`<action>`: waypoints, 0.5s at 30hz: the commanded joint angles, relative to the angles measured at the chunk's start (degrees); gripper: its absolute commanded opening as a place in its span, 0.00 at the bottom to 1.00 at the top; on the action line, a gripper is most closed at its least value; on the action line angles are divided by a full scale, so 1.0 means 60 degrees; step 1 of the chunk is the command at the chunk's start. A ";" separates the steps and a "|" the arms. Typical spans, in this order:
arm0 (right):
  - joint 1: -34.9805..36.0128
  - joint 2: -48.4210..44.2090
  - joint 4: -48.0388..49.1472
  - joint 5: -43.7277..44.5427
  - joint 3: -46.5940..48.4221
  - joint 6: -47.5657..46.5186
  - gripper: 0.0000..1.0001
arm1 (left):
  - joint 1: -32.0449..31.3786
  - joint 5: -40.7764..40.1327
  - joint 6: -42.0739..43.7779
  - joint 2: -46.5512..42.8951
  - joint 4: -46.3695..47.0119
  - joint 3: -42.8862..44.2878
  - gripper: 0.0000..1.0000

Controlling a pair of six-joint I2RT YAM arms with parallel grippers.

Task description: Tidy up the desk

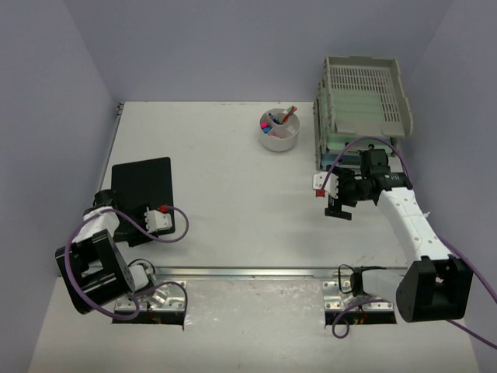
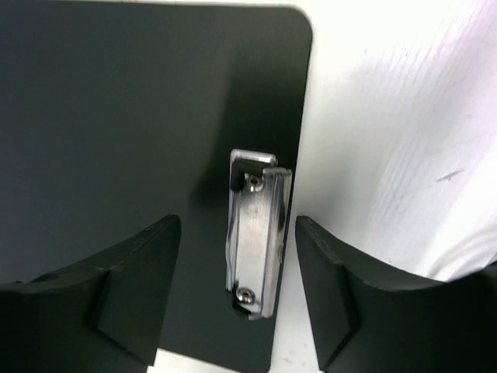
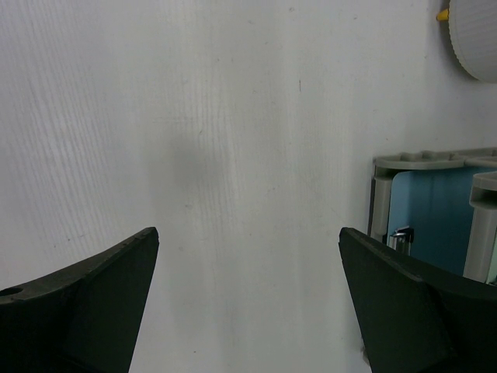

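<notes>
The desk (image 1: pixel 233 179) is a white tabletop between pale lilac walls. A black clipboard (image 1: pixel 141 186) lies at its left side. In the left wrist view the clipboard (image 2: pixel 116 140) fills the left half, and its metal clip (image 2: pixel 256 233) sits along its right edge. My left gripper (image 1: pixel 149 217) is low over that edge. Its jaws stand on either side of the clip with a gap on each side, so the left gripper (image 2: pixel 237 233) is open. My right gripper (image 1: pixel 338 203) hovers over bare desk in front of the trays. The right gripper (image 3: pixel 248 233) is wide open and holds nothing.
Grey stacked slotted trays (image 1: pixel 363 105) stand at the back right, and a tray corner (image 3: pixel 423 163) with a blue sheet (image 3: pixel 431 210) shows in the right wrist view. A white round cup (image 1: pixel 279 130) holds pens. A metal rail (image 1: pixel 248 272) runs along the front edge.
</notes>
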 commanded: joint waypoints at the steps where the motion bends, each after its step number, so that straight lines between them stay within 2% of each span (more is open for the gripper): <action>1: 0.0040 -0.0069 0.0047 -0.0334 0.0265 0.0084 0.99 | -0.0516 0.0716 0.0257 0.0723 0.0044 -0.0392 0.52; 3: 0.0049 -0.0089 0.0026 -0.0299 0.0249 0.0051 0.99 | -0.0871 0.0705 -0.0203 0.0925 0.0167 -0.0279 0.42; 4: 0.0036 -0.0104 0.0013 -0.0285 0.0234 0.0051 0.99 | -0.1104 0.0693 -0.0340 0.0969 0.0245 -0.0222 0.33; 5: 0.0037 -0.0119 0.0013 -0.0282 0.0220 0.0051 0.99 | -0.1132 0.0693 -0.0509 0.1012 0.0252 -0.0175 0.31; 6: 0.0046 -0.0137 0.0013 -0.0255 0.0211 0.0051 0.99 | -0.1372 0.0703 -0.0750 0.1040 0.0307 -0.0101 0.17; 8: 0.0036 -0.0162 -0.0002 -0.0243 0.0206 0.0054 0.99 | -0.1700 0.0805 -0.1099 0.1035 0.0363 0.0062 0.01; 11: 0.0036 -0.0231 -0.0009 -0.0333 0.0203 0.0194 0.98 | -0.2155 0.1243 -0.1786 0.0929 0.0313 0.0511 0.00; 15: 0.0036 -0.0278 0.0042 -0.0540 0.0227 0.0522 0.98 | -0.3654 0.1565 -0.3533 0.0807 0.0395 0.1413 0.00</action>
